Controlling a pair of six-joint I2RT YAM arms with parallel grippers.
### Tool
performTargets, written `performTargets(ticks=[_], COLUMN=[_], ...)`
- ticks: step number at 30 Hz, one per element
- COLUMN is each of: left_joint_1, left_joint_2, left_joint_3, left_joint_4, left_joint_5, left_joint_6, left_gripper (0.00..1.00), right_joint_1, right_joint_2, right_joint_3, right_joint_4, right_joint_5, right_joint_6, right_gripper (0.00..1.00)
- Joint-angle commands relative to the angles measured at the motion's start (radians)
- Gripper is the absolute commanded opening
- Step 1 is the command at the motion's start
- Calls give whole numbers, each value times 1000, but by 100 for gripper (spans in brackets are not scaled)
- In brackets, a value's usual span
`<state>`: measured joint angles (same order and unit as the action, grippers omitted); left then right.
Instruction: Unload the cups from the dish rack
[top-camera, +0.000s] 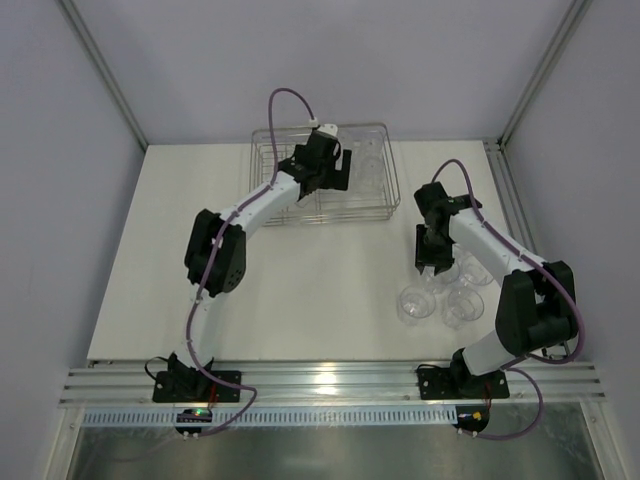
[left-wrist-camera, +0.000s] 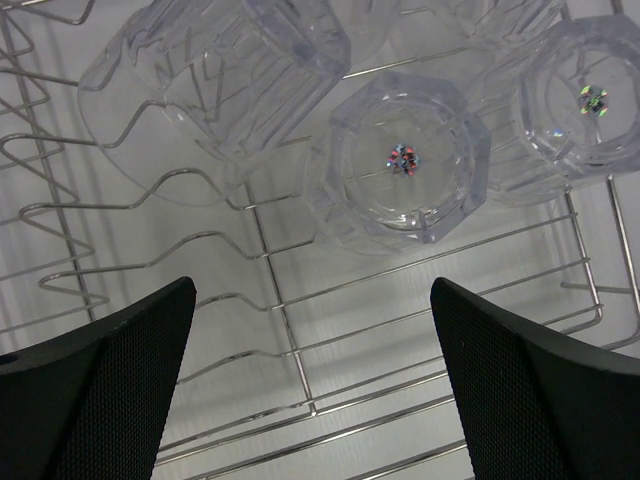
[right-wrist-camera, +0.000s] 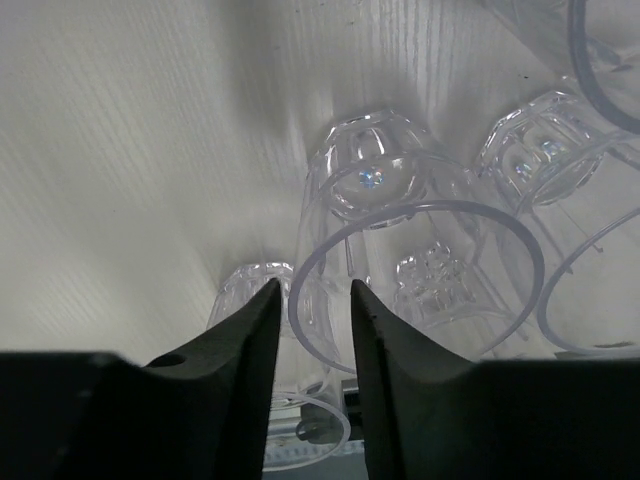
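Top external view: the shallow silvery wire dish rack (top-camera: 386, 208) sits at upper centre of the frame on the white table (top-camera: 300, 280), with the left gripper (top-camera: 335, 170) hanging over its middle. At right centre, the right gripper (top-camera: 432, 265) points down into a cluster of small clear plastic cups (top-camera: 462, 308) already standing on the table.

Left wrist view: the fingers are spread wide with nothing between them. Below them, an upturned cup (left-wrist-camera: 400, 160) stands in the rack, crowded by a toppled cup (left-wrist-camera: 220, 90) at upper left.

Right wrist view: the fingers are parted a little, the wall of an upright cup (right-wrist-camera: 420, 270) in the gap, seemingly loose.

Risks, as we judge them:
- On the right, a sideways retreat would drag that wall and tip the cup into its close neighbours.
- On the left, wide fingers coming down may nudge the toppled cup or snag wire, and slick plastic may slip.
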<state>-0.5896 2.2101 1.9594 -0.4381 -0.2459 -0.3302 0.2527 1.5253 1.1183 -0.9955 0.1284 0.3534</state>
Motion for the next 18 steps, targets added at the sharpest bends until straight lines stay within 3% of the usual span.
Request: performTargets(ticks=[1, 6, 10, 18], left_joint_1=[-6, -7, -7, -7], left_joint_2=[3, 31, 88, 213], left_joint_3=[4, -13, 39, 136], left_joint_4=[157, 259, 263, 334], left_joint_5=[65, 132, 142, 116], left_joint_6=[34, 75, 89, 114], left_gripper=[100, 100, 100, 100], right_joint_1=[5, 5, 5, 5], right_joint_2=[-5, -24, -69, -157], right_joint_3=[12, 11, 28, 156], right_joint_4=[-12, -23, -38, -77], right_joint_5=[20, -12, -47, -185], right_joint_6=[-1, -4, -7, -36], right_gripper=[43, 63, 71, 72])
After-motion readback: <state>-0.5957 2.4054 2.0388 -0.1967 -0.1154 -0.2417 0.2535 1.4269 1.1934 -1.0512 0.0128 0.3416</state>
